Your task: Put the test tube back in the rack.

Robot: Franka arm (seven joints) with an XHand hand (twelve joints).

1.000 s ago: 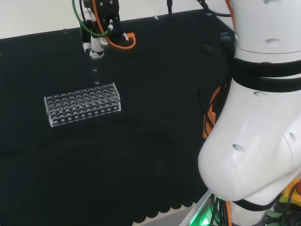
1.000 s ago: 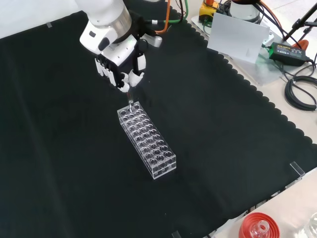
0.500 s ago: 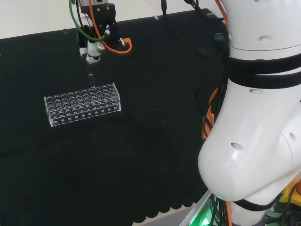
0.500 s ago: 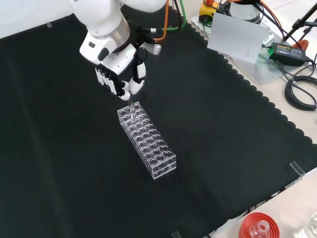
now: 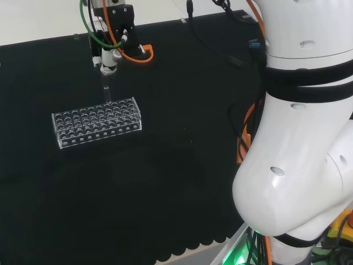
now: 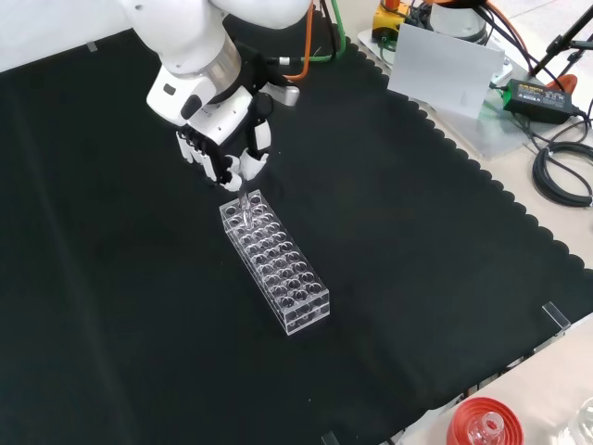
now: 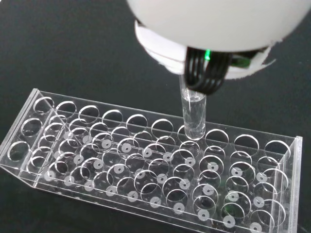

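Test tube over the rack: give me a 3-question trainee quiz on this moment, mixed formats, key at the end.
1. True or false: the test tube already sits fully down in the rack.
2. Multiple choice: in the front view, the hand holds the tube over which part of the rack? A) the end farther from the camera B) the middle C) the end nearer the camera
3. Fill in: in the wrist view the tube stands ____ (upright / flat), its closed bottom at a hole in an outer row.

Key: 1 false, its bottom is only at the top plate. 2 A. 3 upright.
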